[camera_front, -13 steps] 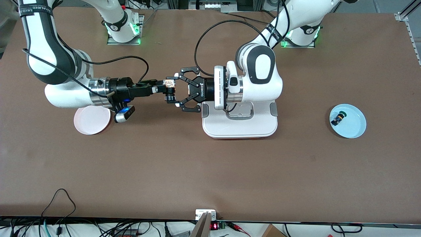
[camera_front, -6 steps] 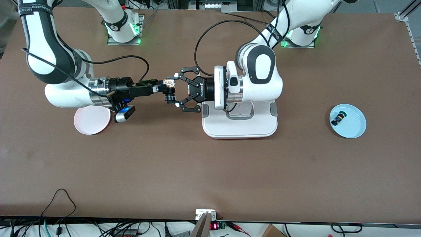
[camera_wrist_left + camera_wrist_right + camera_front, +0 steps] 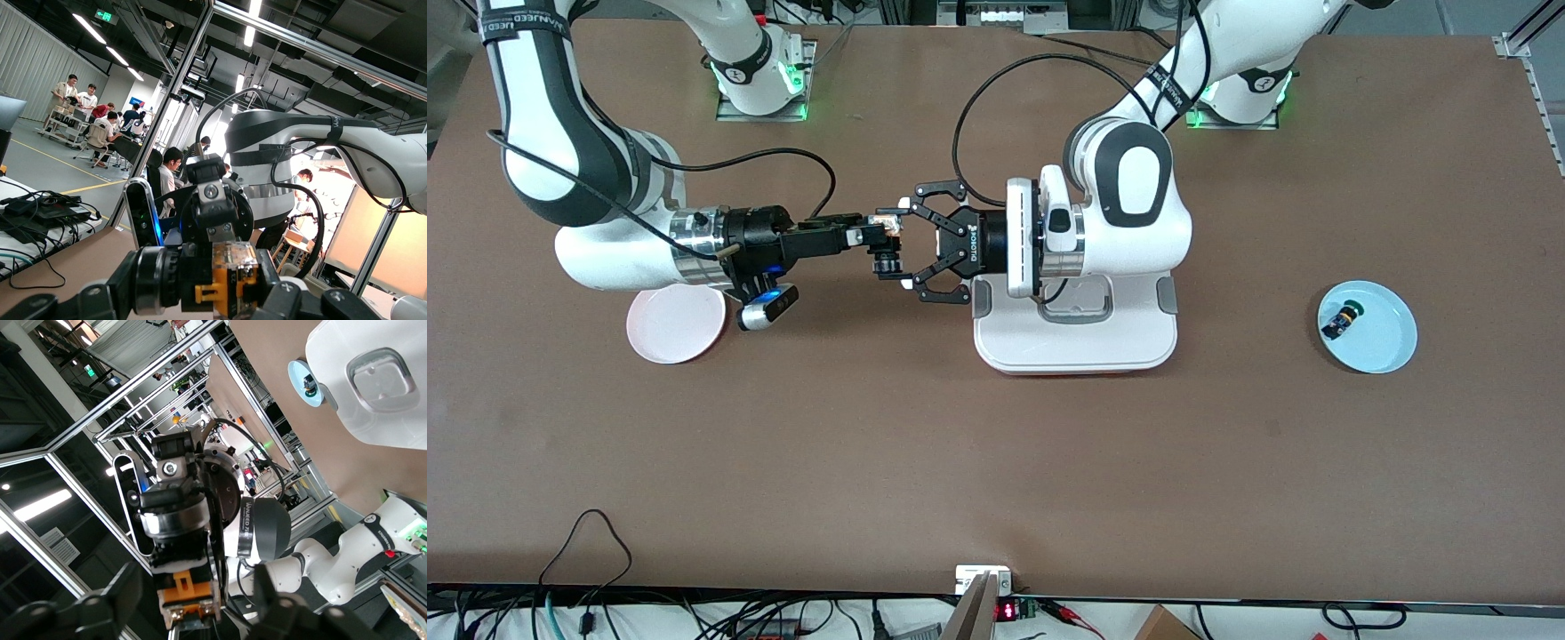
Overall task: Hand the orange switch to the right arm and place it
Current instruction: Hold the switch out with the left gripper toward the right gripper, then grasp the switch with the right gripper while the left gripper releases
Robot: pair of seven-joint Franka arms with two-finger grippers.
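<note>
The orange switch (image 3: 887,262), a black cylinder with an orange and clear block at one end, hangs in the air over the table's middle. My left gripper (image 3: 908,245), the wide claw, is shut on it lengthwise, one finger at each end. In the left wrist view the switch (image 3: 227,280) lies across between those fingers. My right gripper (image 3: 879,236), slim and black, reaches in from the right arm's end, with its fingers open on either side of the switch's body. The right wrist view shows the orange block (image 3: 187,597) between dark blurred fingers that stand apart from it.
A white board with a handle (image 3: 1076,342) lies under the left wrist. A pink plate (image 3: 676,324) lies under the right wrist. A blue plate (image 3: 1378,342) toward the left arm's end holds the green-capped switch (image 3: 1338,322). Cables lie along the edge nearest the front camera.
The right arm has slid a little toward the left gripper, so its fingers now overlap the switch. The switch and the left arm have not moved.
</note>
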